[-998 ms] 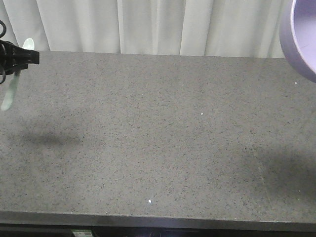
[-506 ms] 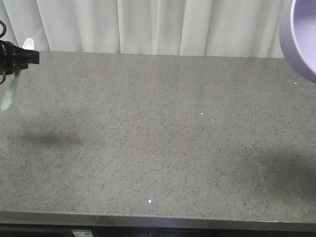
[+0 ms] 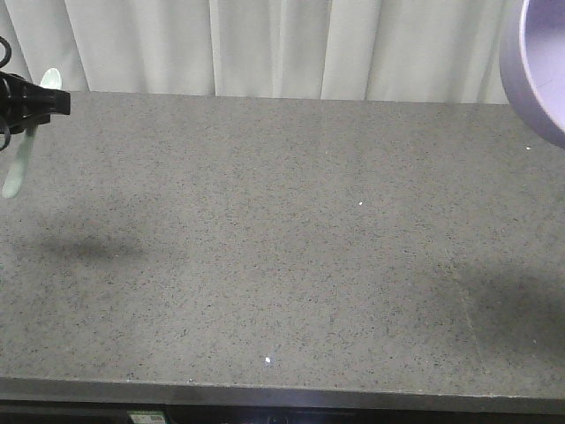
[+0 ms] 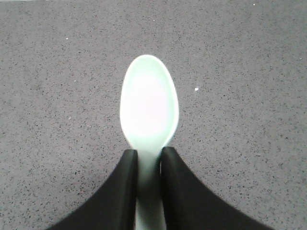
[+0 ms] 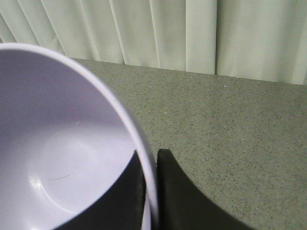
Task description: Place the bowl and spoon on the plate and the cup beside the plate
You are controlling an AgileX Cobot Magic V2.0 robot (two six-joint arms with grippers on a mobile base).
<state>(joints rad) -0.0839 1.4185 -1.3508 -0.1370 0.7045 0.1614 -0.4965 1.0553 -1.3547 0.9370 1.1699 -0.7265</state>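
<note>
At the far left edge of the front view, my left gripper (image 3: 55,102) pinches the mint-green spoon (image 4: 148,110) by its handle, black jaws pressed on either side just below the scoop; the spoon hangs scoop-up over the speckled grey countertop (image 3: 282,247), its shadow lying apart below it; at the upper right corner the lilac bowl (image 5: 62,158) is tilted, off the surface; my right gripper (image 5: 149,160) clamps its rim, one finger inside, one outside; white curtain (image 3: 282,44) hangs behind.
</note>
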